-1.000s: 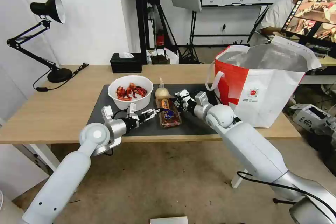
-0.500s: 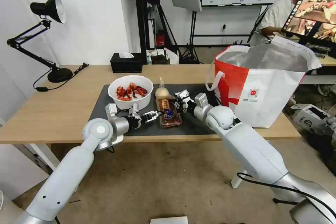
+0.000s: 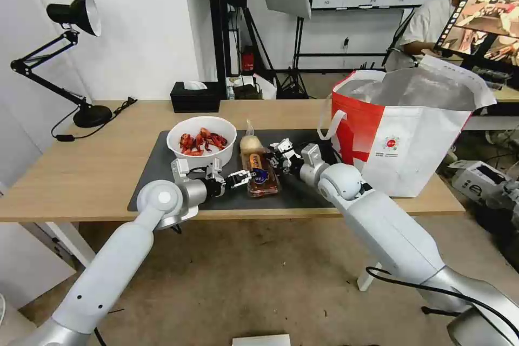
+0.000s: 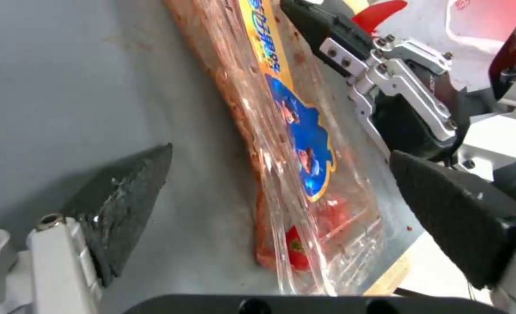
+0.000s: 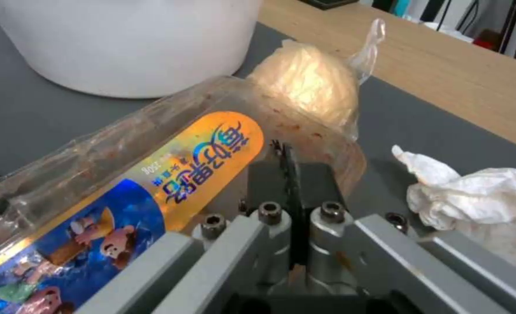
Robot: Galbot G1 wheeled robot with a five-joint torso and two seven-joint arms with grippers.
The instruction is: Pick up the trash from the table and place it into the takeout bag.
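Lying mid-frame on the table's [image 3: 81, 173] mat, the clamshell box [image 3: 260, 173] is being flanked: left gripper [image 4: 281, 183] jaws spread around its end, right gripper [image 5: 290, 183] jaws pressed together against it. Squeezing may be risking the slick, thin plastic buckling or slipping out.

Clamshell box [image 3: 261, 173] on the mat [image 3: 157, 165], bowl [image 3: 201, 141] left, takeout bag [image 3: 411, 135] right.

clamshell box [image 4: 292, 144]: glossy clear plastic | mat [image 3: 157, 165]: matt | table [image 3: 81, 173]: wood
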